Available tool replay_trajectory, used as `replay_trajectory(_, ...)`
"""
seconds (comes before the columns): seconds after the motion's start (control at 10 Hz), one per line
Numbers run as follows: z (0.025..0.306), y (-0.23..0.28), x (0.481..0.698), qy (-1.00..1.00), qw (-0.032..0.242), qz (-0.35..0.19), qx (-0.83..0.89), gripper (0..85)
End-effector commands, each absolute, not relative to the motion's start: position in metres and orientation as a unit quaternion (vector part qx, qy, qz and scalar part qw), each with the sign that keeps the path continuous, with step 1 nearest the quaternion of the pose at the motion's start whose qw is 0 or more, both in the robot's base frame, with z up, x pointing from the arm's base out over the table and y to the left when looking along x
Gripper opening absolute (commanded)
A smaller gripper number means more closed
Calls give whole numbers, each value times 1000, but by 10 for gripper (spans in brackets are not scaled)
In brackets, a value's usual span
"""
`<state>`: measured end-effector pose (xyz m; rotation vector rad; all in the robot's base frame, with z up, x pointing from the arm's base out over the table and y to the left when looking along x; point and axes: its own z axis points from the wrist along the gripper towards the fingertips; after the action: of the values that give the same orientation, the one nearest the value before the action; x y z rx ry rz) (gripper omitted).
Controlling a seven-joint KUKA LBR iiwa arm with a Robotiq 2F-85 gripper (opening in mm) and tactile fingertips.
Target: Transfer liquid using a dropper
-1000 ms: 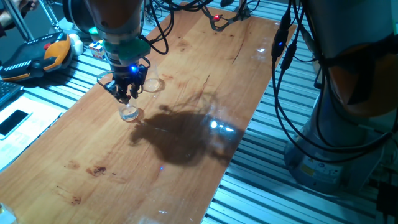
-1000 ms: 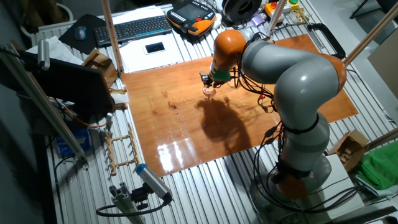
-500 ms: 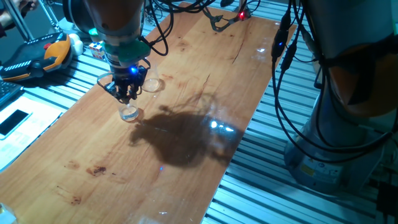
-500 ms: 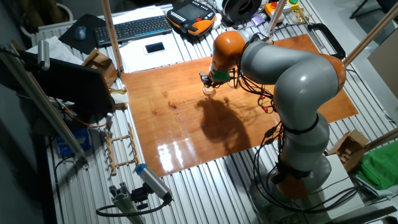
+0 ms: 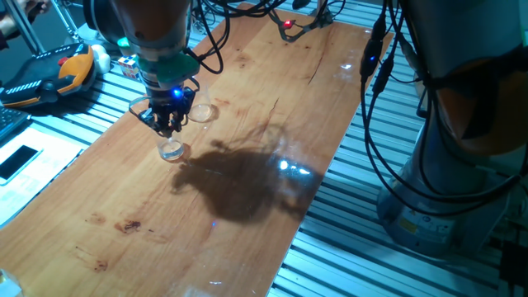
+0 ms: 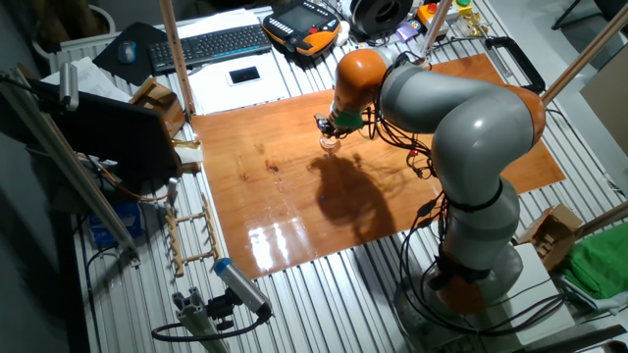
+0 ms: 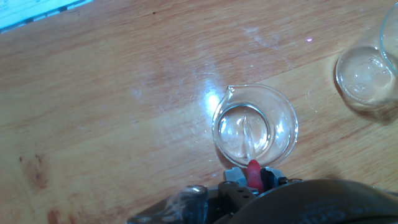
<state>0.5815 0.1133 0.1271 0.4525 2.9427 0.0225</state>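
Where the hand view looks straight down, the dropper (image 7: 252,155) hangs with its red bulb pinched between the fingers at the bottom edge and its thin clear tube reaching down into a small spouted glass beaker (image 7: 255,126); the liquid (image 7: 239,132) shows only as a pale glint at the beaker's bottom, and whether the tube tip touches it cannot be told; the gripper (image 5: 169,124) is closed on the bulb, directly over the beaker (image 5: 172,149); a second glass vessel (image 7: 367,73) stands near on the right, apart from the beaker and cut off by the frame edge, so its shape is unclear; in one fixed view an upright clear glass vessel stands just behind the gripper; the wooden board (image 5: 247,190) lies bare toward its near end and its far side, while the beaker stands close to the board's left edge, beyond which runs a ribbed metal table (image 5: 49,165); in the other fixed view the glassware is too small to make out under the gripper (image 6: 328,131); the gripper body hides the finger pads.
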Motion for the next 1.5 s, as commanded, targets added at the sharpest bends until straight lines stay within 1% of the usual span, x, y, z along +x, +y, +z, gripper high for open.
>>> replay_trajectory(0.0, 127, 113, 581, 985, 82, 6, 153, 257)
replay_trajectory(0.5, 129, 111, 582, 981, 95, -6, 170, 260)
replay_trajectory(0.8, 129, 111, 583, 980, 97, -8, 172, 290)
replay_trajectory(1.4, 129, 110, 583, 977, 101, -10, 188, 287)
